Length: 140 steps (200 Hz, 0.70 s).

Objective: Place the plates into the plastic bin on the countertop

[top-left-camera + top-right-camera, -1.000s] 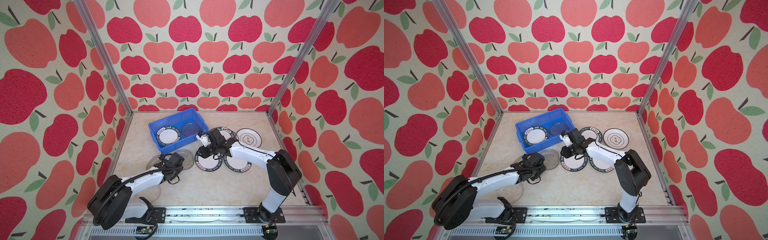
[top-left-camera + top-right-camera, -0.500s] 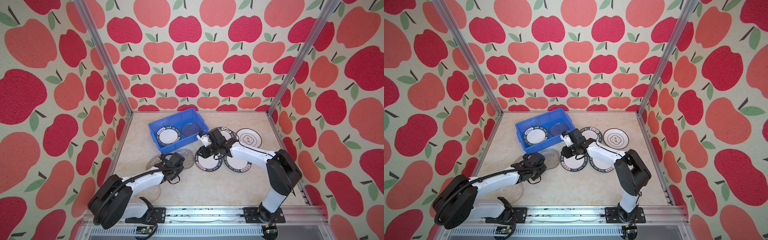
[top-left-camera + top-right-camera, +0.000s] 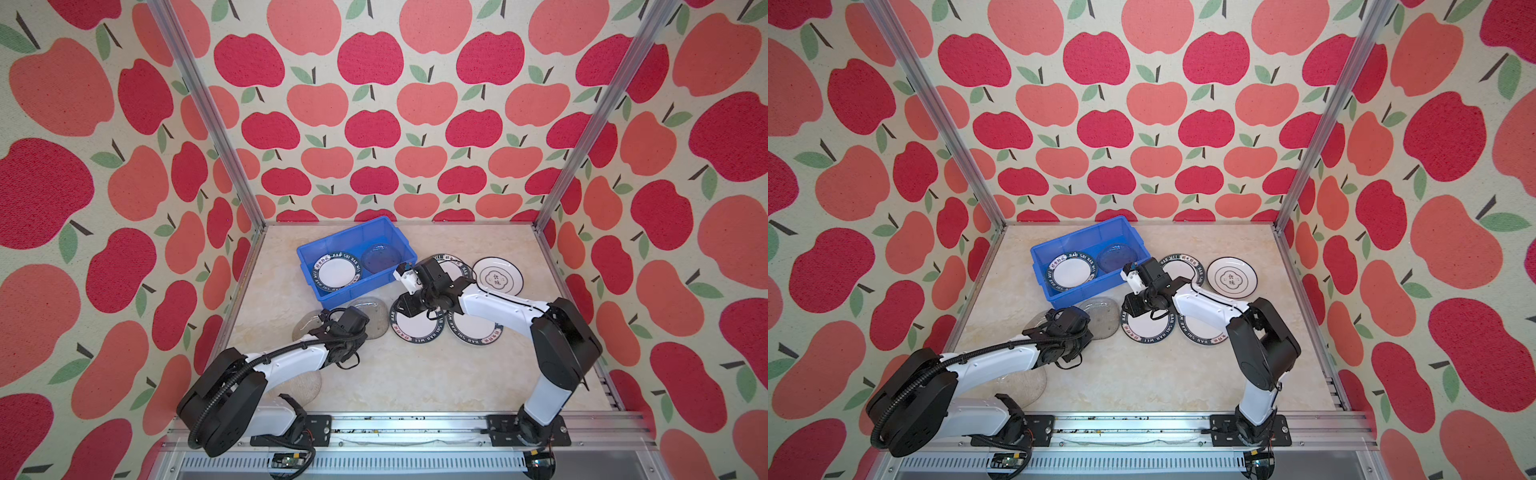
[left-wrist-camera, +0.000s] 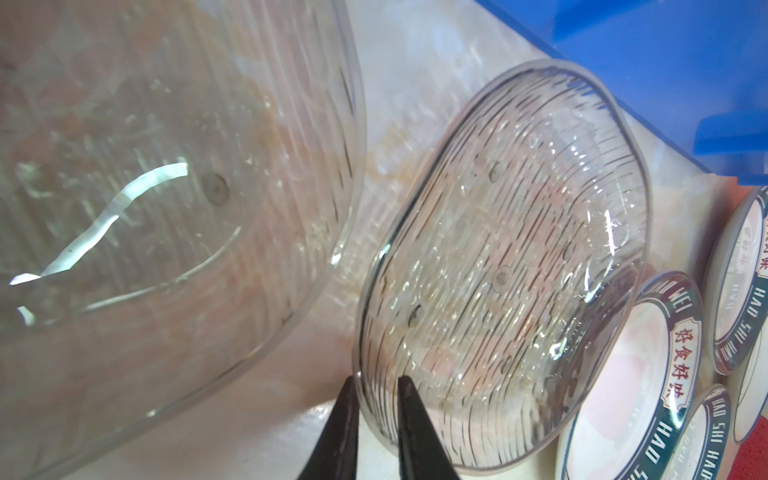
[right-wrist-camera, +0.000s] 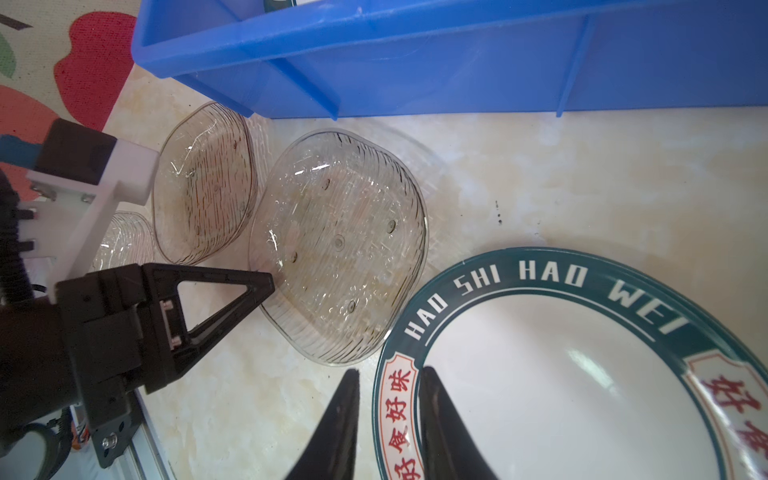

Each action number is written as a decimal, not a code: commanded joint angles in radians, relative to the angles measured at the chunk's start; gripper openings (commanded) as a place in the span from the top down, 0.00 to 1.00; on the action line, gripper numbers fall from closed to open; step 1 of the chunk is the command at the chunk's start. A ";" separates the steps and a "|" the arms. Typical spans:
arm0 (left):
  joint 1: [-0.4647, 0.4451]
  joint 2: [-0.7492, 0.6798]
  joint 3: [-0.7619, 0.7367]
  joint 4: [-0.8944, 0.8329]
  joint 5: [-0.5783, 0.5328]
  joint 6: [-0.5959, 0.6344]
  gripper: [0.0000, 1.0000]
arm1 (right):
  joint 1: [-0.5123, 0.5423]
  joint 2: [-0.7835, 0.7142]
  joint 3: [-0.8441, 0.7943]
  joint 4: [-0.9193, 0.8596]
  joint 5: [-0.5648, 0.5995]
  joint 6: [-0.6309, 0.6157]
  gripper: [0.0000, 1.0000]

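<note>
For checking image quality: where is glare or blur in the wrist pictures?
Left wrist view: the nearest translucent ribbed glass plate is blurred, with a white glare streak; right wrist view: the white green-rimmed round plate shows a faint reflection.

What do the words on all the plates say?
"HAO SHI HAO WEI": white letters on each green-rimmed round white plate.
"好食好味": red, on that rim's cream labels.
"食味": centre of the white black-ringed plate, small.
Clear glass plates: no words.

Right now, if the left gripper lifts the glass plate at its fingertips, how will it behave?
The glass plate looks rigid, so probably no flex. Its glossy rim between the left gripper fingers may slip. Thin glass: likely chips if knocked.
</note>
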<state>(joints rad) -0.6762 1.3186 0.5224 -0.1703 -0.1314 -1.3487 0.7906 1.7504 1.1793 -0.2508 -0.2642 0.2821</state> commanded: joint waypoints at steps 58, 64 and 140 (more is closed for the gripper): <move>-0.003 -0.055 -0.020 -0.057 -0.051 -0.006 0.86 | -0.001 0.003 -0.006 0.015 -0.017 0.016 0.72; -0.003 -0.062 -0.024 -0.059 -0.052 -0.004 0.86 | 0.000 0.003 -0.004 0.014 -0.016 0.018 0.72; -0.008 -0.181 -0.020 -0.103 -0.075 0.037 0.94 | 0.002 -0.063 -0.004 0.034 -0.040 0.057 0.71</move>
<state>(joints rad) -0.6765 1.1759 0.4915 -0.2047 -0.1730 -1.3369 0.7906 1.7466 1.1793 -0.2394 -0.2749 0.3050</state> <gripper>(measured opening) 0.080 0.284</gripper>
